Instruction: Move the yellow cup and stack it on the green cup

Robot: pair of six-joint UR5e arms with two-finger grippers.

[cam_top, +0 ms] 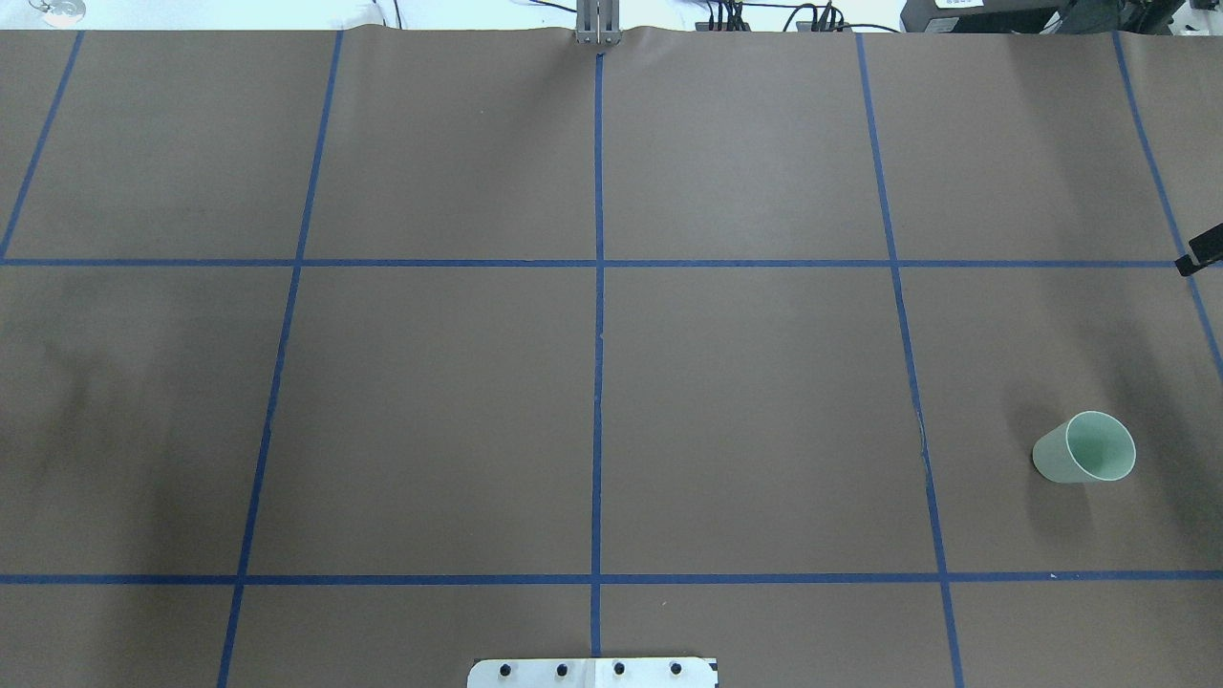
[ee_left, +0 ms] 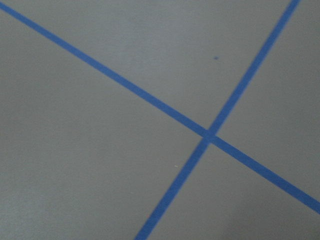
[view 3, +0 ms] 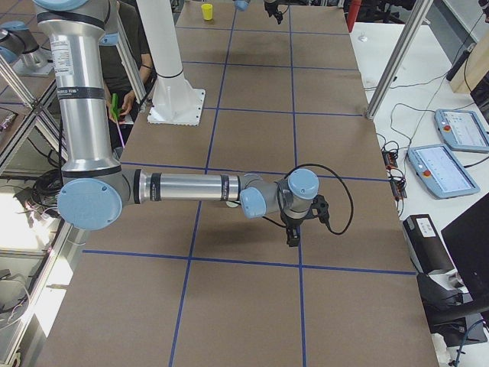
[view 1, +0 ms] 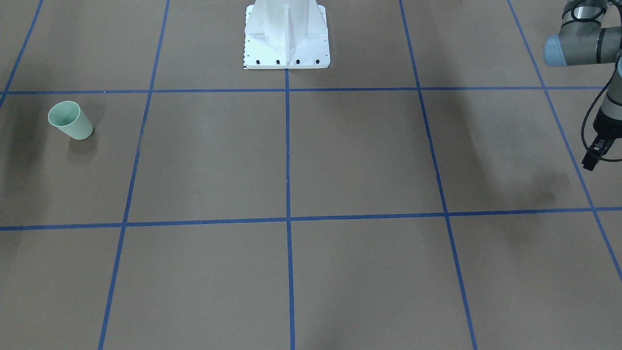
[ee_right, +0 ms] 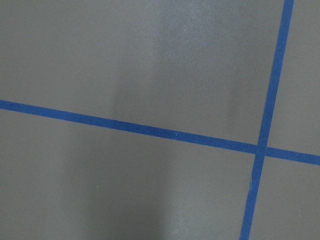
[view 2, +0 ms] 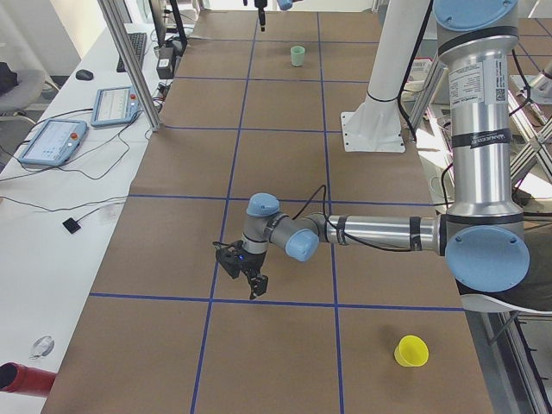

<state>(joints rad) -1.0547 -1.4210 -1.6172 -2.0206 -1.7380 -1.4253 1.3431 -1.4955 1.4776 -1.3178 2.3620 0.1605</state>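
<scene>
likely forcing a handover, yellow cup [view 2: 411, 351] and green cup [view 1: 71, 120] sit at opposite ends; left gripper [view 1: 594, 158] and right gripper [view 3: 292, 235] hang empty, both wide open.

Nothing here can be read as a word or number. The left arm [view 2: 479, 172] carries a white sticker [view 2: 477, 95] on its upright tube, with lines of print and a square code, all too small to read. The right arm [view 3: 82, 130] has a similar strip [view 3: 67, 70], equally blurred. The pendants [view 2: 53, 141] show lit screens with nothing legible.
</scene>
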